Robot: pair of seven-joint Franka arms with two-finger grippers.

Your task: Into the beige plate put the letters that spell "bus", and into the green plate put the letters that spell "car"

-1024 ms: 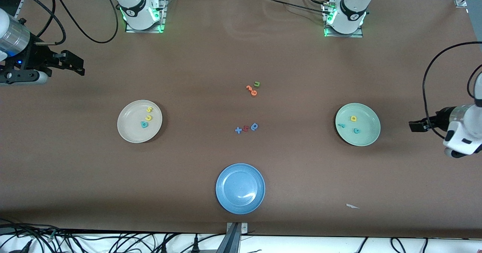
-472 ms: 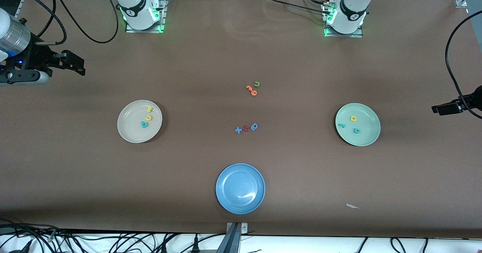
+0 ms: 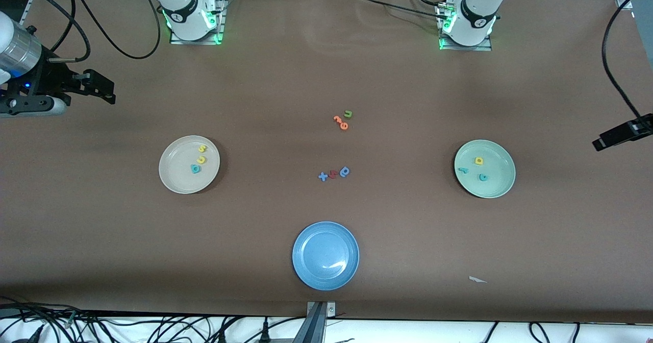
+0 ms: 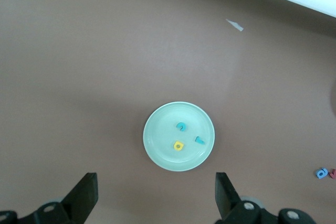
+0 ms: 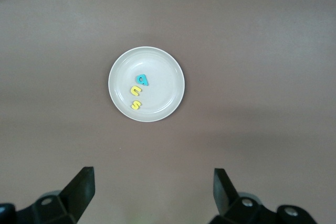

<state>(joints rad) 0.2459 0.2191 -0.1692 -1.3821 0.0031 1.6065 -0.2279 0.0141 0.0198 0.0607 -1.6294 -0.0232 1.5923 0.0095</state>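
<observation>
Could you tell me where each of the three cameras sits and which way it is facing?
Front view: high across the table, facing both bases; right tool and left tool at the edges.
Left wrist view: looks down on the green plate; own open tool shows.
Right wrist view: looks down on the beige plate; own open tool shows.
Front shares both plates.

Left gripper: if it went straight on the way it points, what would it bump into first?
Probably the round pale green plate with its three tiny foam letters: seen from the wrist, the open left gripper faces down at it, high up. Its line may fall just short, on bare brown table.
</observation>
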